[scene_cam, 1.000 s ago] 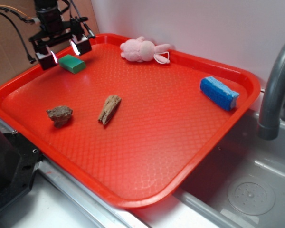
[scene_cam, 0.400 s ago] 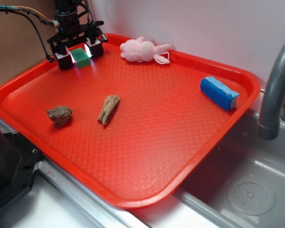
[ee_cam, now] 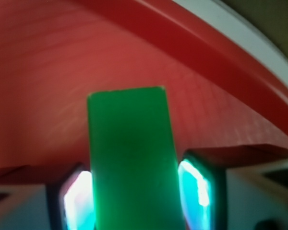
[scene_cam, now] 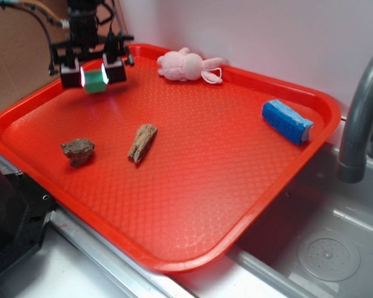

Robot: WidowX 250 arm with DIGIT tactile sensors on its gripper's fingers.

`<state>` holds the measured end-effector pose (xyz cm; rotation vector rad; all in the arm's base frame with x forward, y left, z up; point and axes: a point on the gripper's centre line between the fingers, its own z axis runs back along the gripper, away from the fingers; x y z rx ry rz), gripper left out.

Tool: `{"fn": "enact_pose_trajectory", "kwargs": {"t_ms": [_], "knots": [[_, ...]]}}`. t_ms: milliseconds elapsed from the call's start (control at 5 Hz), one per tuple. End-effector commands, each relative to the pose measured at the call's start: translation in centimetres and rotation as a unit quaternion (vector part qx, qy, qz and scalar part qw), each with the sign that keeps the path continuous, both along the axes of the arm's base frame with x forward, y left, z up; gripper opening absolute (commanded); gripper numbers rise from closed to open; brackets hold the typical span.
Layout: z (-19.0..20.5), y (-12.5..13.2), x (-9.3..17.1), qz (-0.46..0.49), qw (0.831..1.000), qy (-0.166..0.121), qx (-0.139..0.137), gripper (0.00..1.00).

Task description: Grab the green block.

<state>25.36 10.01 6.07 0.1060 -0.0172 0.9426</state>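
Clenched on the green block [scene_cam: 95,80], the end effector [scene_cam: 93,72] hangs over the far left corner of the red tray [scene_cam: 193,205], close to the raised rim. Exterior view alone shows the pink plush bunny [scene_cam: 188,65], blue block [scene_cam: 286,120], wood piece [scene_cam: 142,142] and rock [scene_cam: 78,151], all well apart from it. Wrist view shows the green block [ee_cam: 132,158] pinched between both glowing fingers [ee_cam: 198,189], tray rim curving just beyond.
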Motion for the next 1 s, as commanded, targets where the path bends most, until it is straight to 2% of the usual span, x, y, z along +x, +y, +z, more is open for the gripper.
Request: {"fn": "enact_pose_trajectory", "kwargs": {"t_ms": [0,200,400,600,800], "knots": [[11.2,-3.4,-4.1,-0.240,0.969,-0.047,0.024,0.00],[14.3,-4.4,-4.4,-0.288,0.956,-0.061,0.019,0.00],[16.3,-6.8,-3.9,-0.348,0.932,-0.097,0.010,0.00],[18.1,-10.5,-3.8,-0.379,0.918,-0.111,-0.026,0.00],[18.1,-10.2,-4.5,-0.371,0.923,-0.097,-0.037,0.00]]}}
